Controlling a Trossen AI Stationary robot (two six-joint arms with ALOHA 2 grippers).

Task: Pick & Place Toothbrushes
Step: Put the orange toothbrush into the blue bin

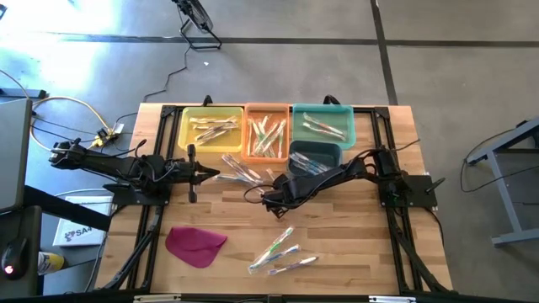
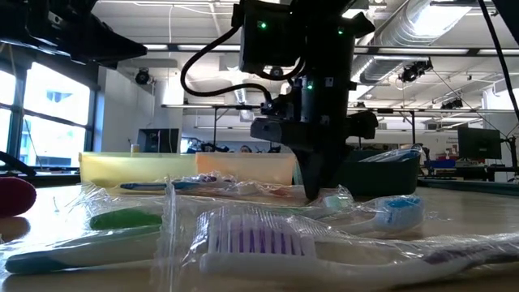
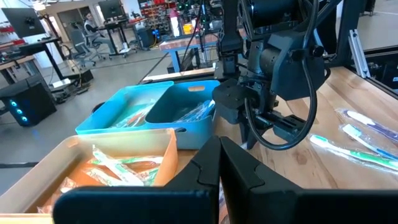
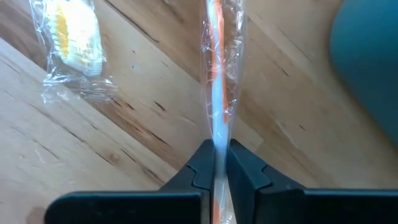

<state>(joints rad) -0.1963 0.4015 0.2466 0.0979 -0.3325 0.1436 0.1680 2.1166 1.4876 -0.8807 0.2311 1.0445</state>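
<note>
Toothbrush [image 4: 219,93], orange-handled, pinched between right tool [image 4: 217,163] fingers on table [image 4: 124,143].

Even, bright overhead light falls on the bench [image 1: 354,244] in the high view, with only soft, short shadows under the arms. The concrete floor [image 1: 84,59] at the far left carries a pale bluish glare.

In the low view the right claw [image 2: 312,191] and its arm stand as a dark silhouette against bright ceiling lamps [image 2: 422,20] and a glowing window [image 2: 49,105] at the left. The nearest toothbrushes [image 2: 259,239] are soft and out of focus, and their clear wrappers glint.

The left wrist view is sharp in the distance, its own fingers [image 3: 242,171] dark and blurred. The right wrist view is warmly lit, with glare streaks on the wrapper [image 4: 219,74].
</note>
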